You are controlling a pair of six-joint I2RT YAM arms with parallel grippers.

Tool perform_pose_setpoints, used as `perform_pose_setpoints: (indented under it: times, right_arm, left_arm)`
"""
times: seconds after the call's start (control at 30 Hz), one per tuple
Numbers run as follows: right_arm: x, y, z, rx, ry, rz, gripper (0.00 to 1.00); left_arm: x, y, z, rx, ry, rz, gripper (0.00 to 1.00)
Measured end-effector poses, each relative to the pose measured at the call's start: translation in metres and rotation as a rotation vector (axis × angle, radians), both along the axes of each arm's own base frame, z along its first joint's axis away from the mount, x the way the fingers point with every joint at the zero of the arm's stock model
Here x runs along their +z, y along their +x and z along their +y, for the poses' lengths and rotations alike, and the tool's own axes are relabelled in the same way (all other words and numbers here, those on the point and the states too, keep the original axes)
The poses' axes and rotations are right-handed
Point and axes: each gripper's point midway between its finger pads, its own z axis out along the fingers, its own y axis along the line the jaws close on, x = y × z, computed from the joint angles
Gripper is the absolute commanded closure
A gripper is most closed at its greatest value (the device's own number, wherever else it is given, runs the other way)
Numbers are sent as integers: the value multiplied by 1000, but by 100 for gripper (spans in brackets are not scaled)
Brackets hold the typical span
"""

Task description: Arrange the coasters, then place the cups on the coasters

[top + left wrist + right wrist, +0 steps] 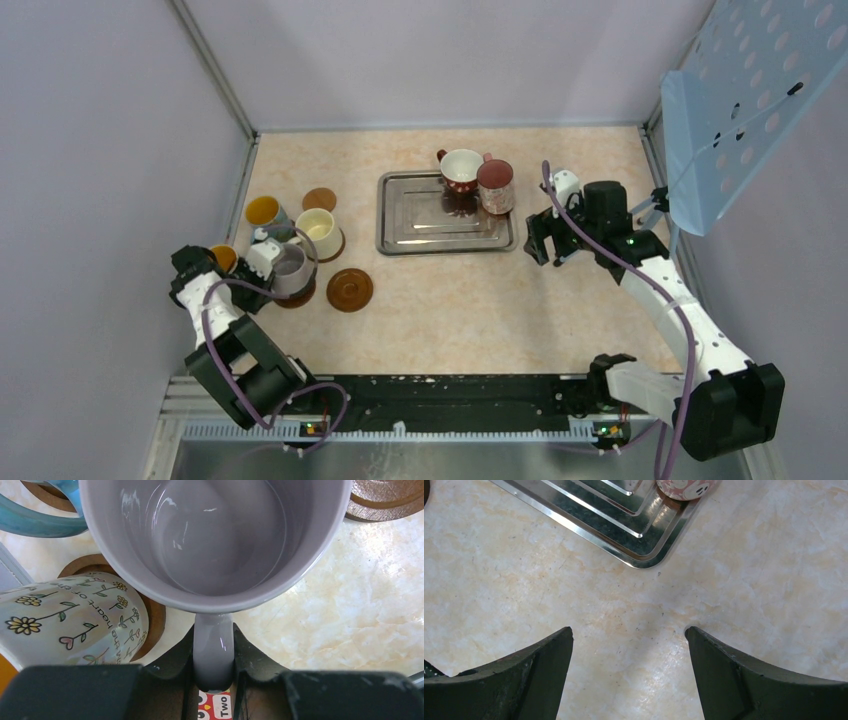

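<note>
Right, my left gripper (213,652) is pinched narrow on the handle of the lilac mug (215,540), well to the left of the steel tray (420,228). In the left wrist view the handle sits squeezed between both fingers. From above, a brown coaster (303,298) shows under that mug's edge, though I cannot tell whether the base rests on it or hangs just over it. The cream mug (318,230) stands on a disc of its own, between the lilac mug and the tray's left edge. The blue mug (265,212) with the yellow inside is just beside it, further from the tray. Farthest from the tray is the patterned mug (75,615), half hidden behind my left arm (205,300) from above; the wrist camera shows it on a brown disc too. Two bare coasters lie left of the tray, one (349,289) off its near-left corner and one (319,198) off its far-left corner. On the tray's far-right corner the red mug (461,168) and the maroon-pink mug (495,186) stand just beside each other. My right gripper (629,645) hovers just off the tray's right edge, spread wide over the table (749,580) with nothing between its fingers.
</note>
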Motion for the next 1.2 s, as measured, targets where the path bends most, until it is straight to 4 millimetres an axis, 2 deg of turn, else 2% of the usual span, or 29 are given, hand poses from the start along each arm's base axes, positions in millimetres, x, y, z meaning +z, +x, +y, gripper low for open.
perform_pose_setpoints:
  times: [0.6,0.67,0.9,1.03,1.2]
  right_arm:
    - [0,0,0,0,0,0,16]
    - [0,0,0,0,0,0,16]
    - [0,0,0,0,0,0,16]
    - [0,0,0,0,0,0,16]
    - [0,0,0,0,0,0,16]
  left_arm:
    - [-11,1,11,-22,46,22,100]
    - [-13,-1,10,-28,47,27,92]
    - [-14,-1,12,-41,63,22,42]
    - [-14,-1,13,-45,74,23,32]
    - [-12,-6,11,-63,85,30,29]
